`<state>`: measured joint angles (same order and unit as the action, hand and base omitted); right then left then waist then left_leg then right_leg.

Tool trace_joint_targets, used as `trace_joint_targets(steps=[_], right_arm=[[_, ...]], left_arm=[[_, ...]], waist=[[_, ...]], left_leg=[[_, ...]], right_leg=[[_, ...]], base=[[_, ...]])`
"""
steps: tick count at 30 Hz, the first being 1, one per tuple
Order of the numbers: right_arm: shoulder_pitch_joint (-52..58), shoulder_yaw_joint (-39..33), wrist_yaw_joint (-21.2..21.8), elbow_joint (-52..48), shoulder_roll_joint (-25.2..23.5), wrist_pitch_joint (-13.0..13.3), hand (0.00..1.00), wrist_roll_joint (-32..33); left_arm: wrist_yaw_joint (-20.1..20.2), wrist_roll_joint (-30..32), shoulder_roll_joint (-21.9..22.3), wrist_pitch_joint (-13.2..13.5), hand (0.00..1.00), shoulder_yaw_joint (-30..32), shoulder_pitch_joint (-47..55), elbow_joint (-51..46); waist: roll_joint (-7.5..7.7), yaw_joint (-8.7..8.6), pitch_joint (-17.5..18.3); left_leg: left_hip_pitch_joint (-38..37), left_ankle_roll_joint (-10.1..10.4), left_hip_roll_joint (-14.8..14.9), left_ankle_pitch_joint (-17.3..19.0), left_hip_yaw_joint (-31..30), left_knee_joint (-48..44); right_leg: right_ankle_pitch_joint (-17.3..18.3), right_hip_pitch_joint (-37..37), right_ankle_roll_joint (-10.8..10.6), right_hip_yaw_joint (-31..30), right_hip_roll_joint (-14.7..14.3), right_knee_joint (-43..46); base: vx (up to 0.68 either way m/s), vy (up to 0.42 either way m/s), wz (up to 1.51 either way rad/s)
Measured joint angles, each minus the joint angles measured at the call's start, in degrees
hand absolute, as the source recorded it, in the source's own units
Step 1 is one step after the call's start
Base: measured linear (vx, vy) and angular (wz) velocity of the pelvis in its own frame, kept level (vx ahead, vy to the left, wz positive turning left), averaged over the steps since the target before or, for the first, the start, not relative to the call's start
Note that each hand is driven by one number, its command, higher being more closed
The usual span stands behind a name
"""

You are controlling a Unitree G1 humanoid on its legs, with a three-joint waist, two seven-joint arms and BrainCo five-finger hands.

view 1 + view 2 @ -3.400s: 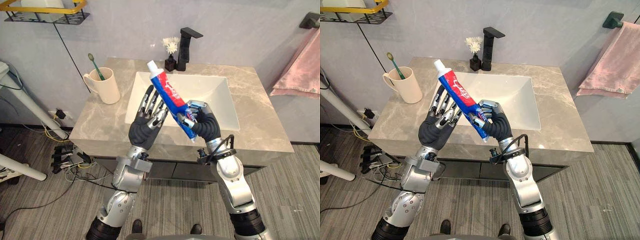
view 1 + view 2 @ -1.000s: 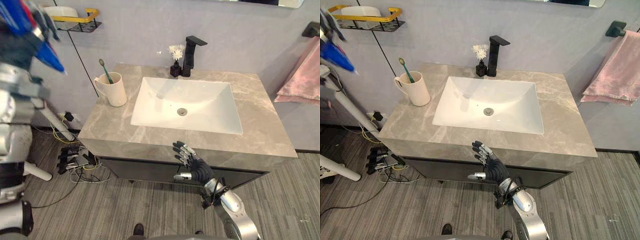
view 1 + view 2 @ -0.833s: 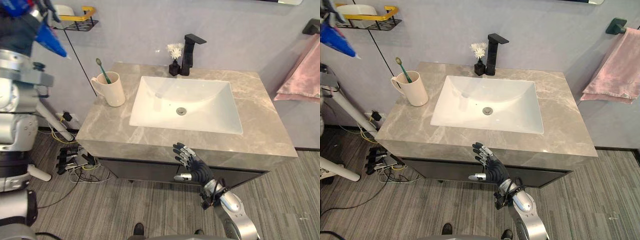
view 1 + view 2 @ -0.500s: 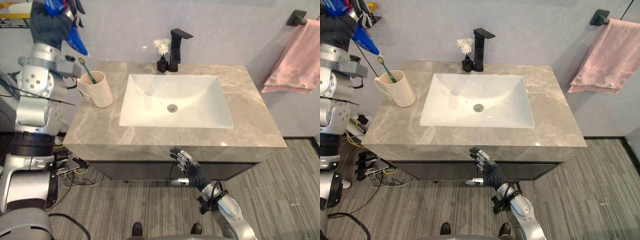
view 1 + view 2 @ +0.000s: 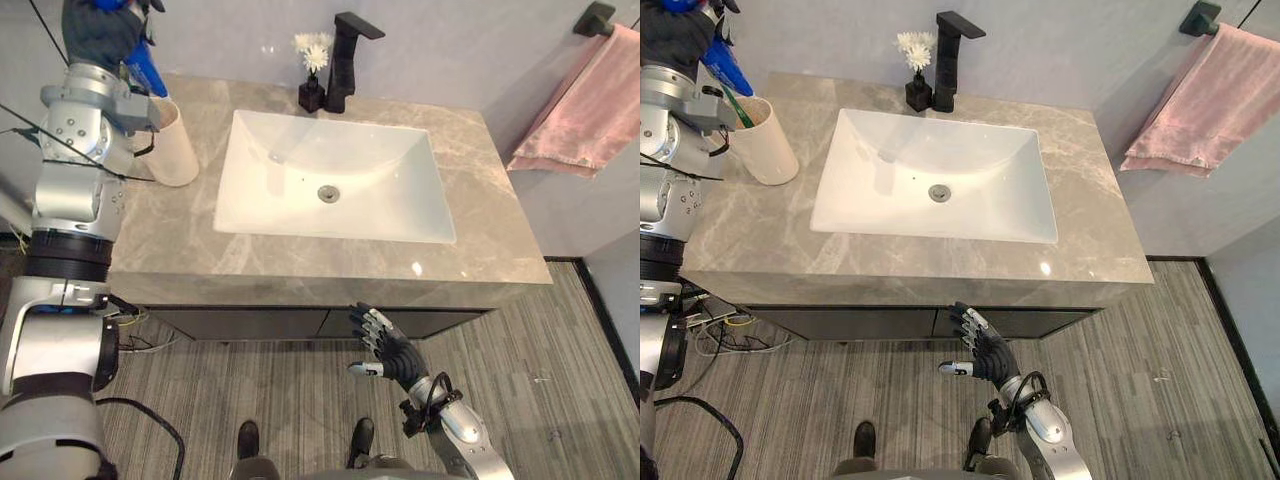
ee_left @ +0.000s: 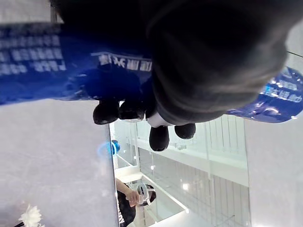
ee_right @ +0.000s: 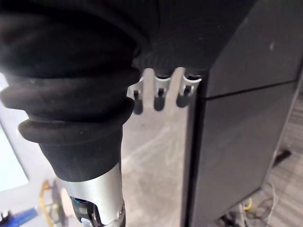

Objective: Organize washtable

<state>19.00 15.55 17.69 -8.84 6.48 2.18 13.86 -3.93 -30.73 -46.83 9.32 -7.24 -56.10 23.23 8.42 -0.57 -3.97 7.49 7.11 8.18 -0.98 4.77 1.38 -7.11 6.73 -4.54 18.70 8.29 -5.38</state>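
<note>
Left eye view: left hand up high, curled tight round the blue toothpaste tube, tip right above the cup. Could bump the toothbrush or tip the cup over if pushed down crooked. Cup near the left edge of the washtable, so little room that side; lots of bare top beside the sink. Right hand low in front, spread wide, holding nothing.

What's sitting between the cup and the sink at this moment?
Nothing. In the left eye view the strip of marble counter between the cup and the sink is bare.
</note>
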Motion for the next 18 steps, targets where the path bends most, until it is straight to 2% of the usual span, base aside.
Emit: trace_joint_targets(steps=[12,18], right_arm=[[0.2,0.3,0.0,-0.1,0.0,1.0,0.0,0.0],[0.4,0.8,0.0,-1.2,0.1,1.5,0.0,0.0]], left_arm=[[-1.6,0.5,0.0,0.1,1.0,0.0,-3.5,1.9],[-2.7,0.7,0.0,0.2,1.0,0.1,-4.6,2.0]], waist=[[2.92,0.28,-3.9],[3.35,0.38,-4.9]], left_leg=[[2.8,0.3,0.3,0.4,-0.4,-1.8],[3.0,0.4,0.6,0.7,-0.4,-2.3]], right_leg=[[-0.5,1.7,0.5,0.2,-0.2,0.0],[-0.5,1.8,0.6,0.1,-0.5,0.0]], base=[[0.0,0.0,0.0],[0.0,0.0,0.0]])
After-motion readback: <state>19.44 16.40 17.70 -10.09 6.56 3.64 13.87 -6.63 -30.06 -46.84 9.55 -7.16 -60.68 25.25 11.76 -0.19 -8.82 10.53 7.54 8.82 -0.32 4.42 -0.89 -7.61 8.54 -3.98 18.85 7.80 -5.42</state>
